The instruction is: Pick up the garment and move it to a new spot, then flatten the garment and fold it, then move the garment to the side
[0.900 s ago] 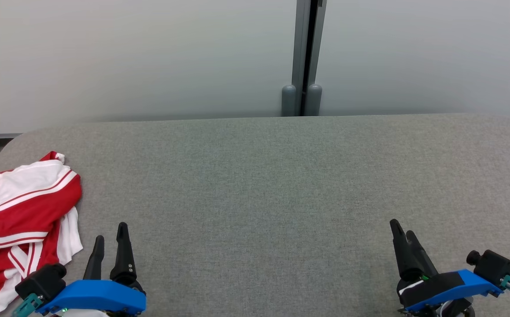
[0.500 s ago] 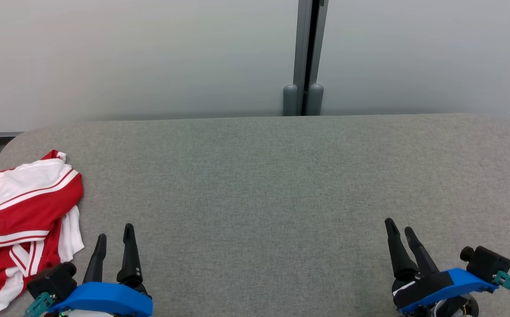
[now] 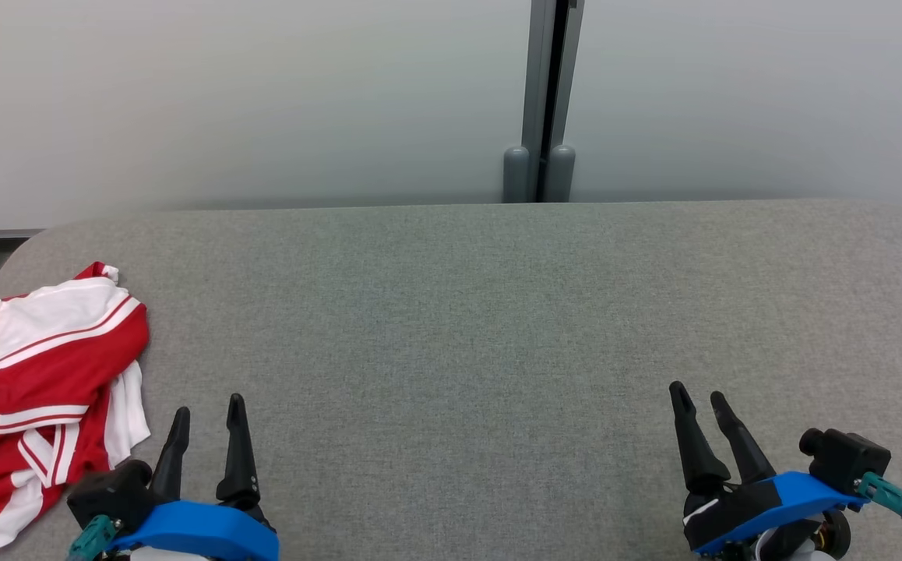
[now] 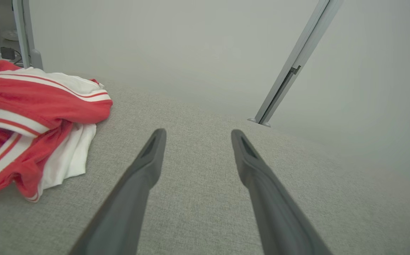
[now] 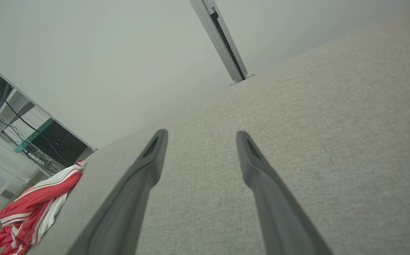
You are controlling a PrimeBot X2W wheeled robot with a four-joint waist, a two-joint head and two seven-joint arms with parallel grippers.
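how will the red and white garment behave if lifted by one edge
The garment lies crumpled in soft folds, so it will likely hang limp and unfold when lifted. Its thin layers suggest it is light. Pushed across the grey fabric surface, it would probably bunch rather than slide.

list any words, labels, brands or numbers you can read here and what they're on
No readable text here.
The red and white garment shows stripes, with no print or tag to read.
The left end effector and right end effector carry no legible marking.
The dark box beyond the grey table has tiny lights, too small to read as text.
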